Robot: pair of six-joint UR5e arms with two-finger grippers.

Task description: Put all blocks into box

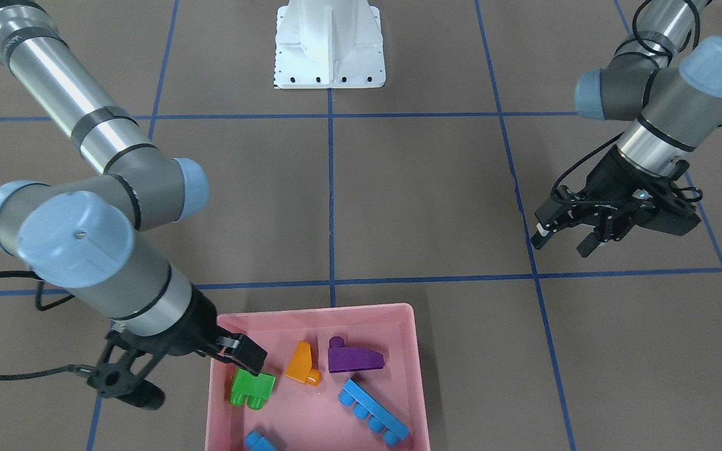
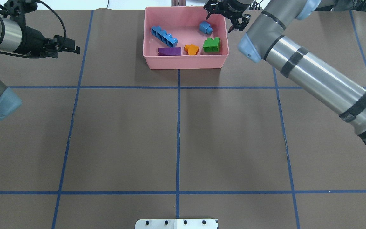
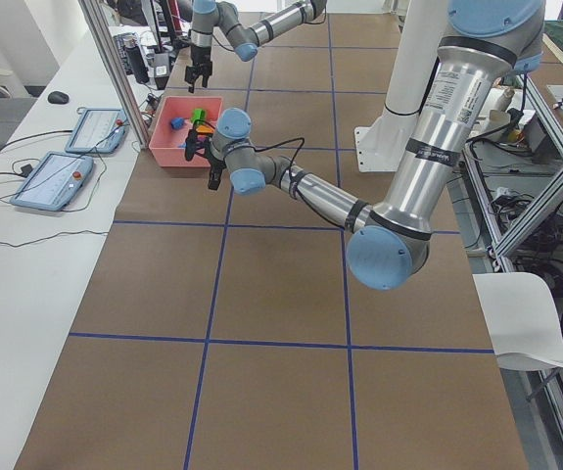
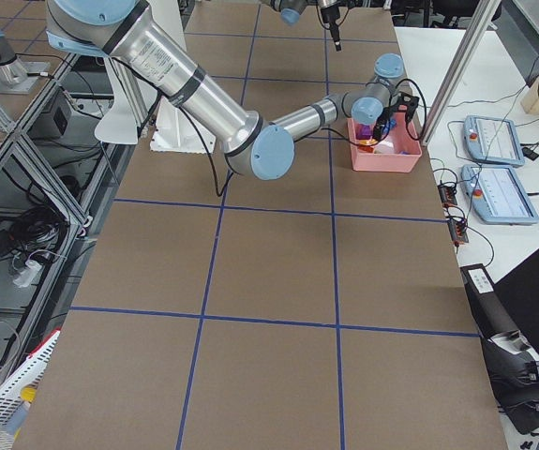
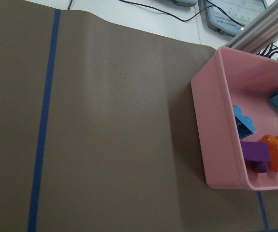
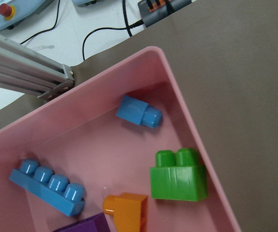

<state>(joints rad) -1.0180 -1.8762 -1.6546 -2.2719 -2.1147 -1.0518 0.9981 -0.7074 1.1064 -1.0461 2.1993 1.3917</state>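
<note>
The pink box (image 2: 186,65) sits at the far middle of the table. All five blocks lie inside it: long blue (image 2: 164,35), small blue (image 2: 205,27), green (image 2: 212,45), orange (image 2: 192,49) and purple (image 2: 169,51). My right gripper (image 2: 220,19) is open and empty above the box's right end, over the green block (image 1: 252,388). The right wrist view shows the green block (image 6: 179,175) and the small blue block (image 6: 139,111) lying free. My left gripper (image 1: 563,241) is open and empty, well off to the box's left, above bare table.
The white robot base (image 1: 329,47) stands at the near middle edge. Blue tape lines (image 2: 178,136) cross the brown table. A white bench with teach pendants (image 3: 66,166) and an aluminium post (image 3: 115,69) lie just beyond the box.
</note>
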